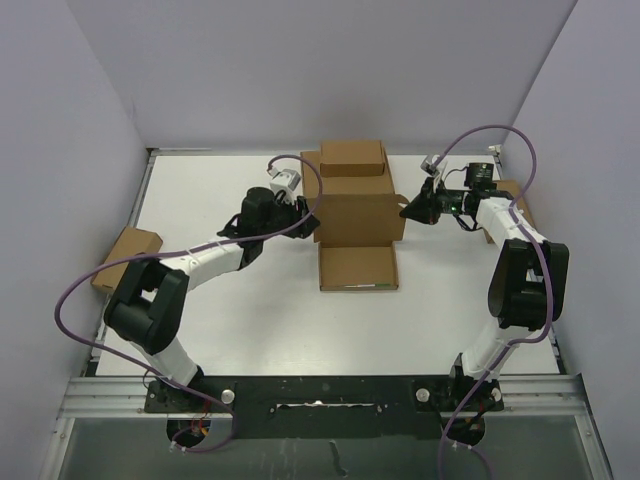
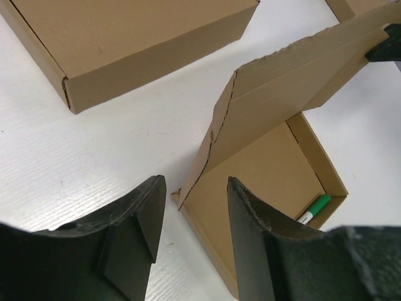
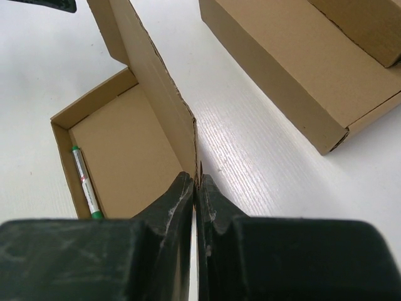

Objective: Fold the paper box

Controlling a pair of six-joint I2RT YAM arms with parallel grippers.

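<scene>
Top: left gripper (image 1: 303, 222) and right gripper (image 1: 405, 212) reach inward, flanking box (image 1: 357, 268) mid-table (image 1: 250, 320), lid (image 1: 358, 215) raised.
Left wrist: fingers (image 2: 141, 213) apart, lid corner between, unclamped.
Right wrist: fingers (image 3: 178, 194) pinched on lid edge; pen (image 3: 84, 182) inside box.

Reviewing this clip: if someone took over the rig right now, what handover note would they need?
The paper box sits mid-table with its tray open and a green pen inside.
The right hand is shut on the right edge of the lid, which stands upright.
The left hand is open, its fingers either side of the lid's left edge, not gripping.
Done: tray walls are up.
Left: fold the lid down and tuck it shut.
</scene>
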